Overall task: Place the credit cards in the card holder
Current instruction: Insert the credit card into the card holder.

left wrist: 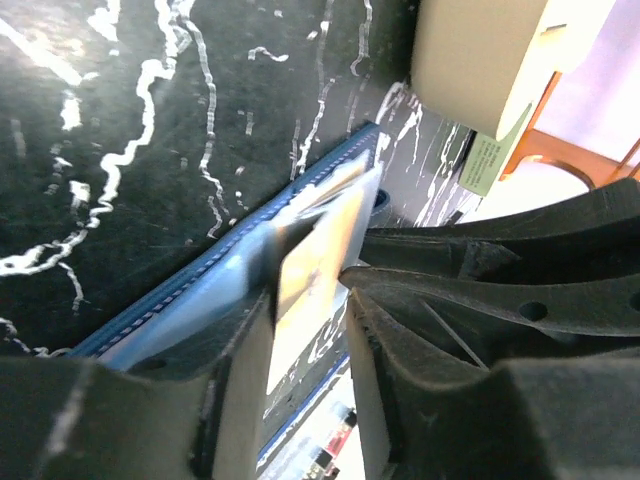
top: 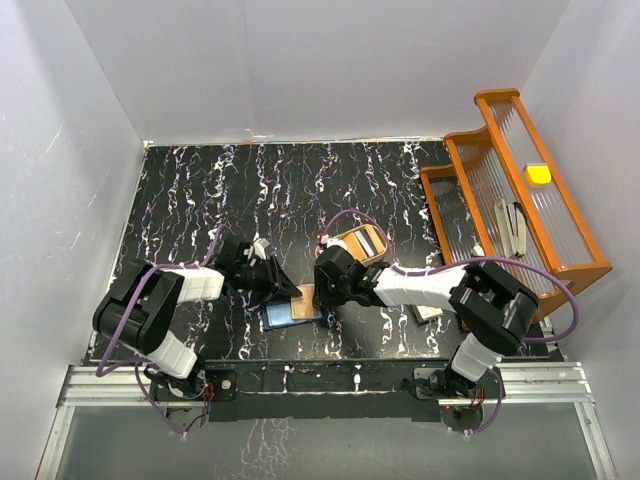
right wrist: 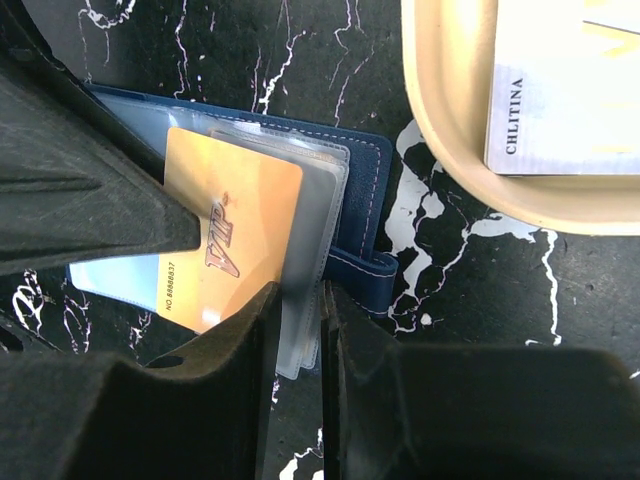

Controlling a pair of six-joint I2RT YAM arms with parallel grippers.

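Insertion looks to be the step in hand. A thin orange plastic card (right wrist: 232, 240) printed "VIP" lies on the opened navy-blue folding card holder (right wrist: 362, 175). The holder rests on the black white-veined tabletop (top: 200, 190) between the two arms, just beside a tan rounded-corner tray (right wrist: 440, 150). The card sits over the holder's clear plastic sleeve leaves (right wrist: 325, 200), and as far as the right wrist view shows, it is not yet tucked into a pocket.

The right gripper (right wrist: 298, 305) is nearly closed, nipping the free edge of those leaves. This probably pins the holder down and holds a pocket mouth apart so the card can slide in.

The left gripper (left wrist: 310, 290) sits on the opposite side, low and slanted, with the card's edge in the gap between its jaws. It has let go of the card. That shallow angle would suit pushing the card sideways under a leaf rather than dropping it from above.
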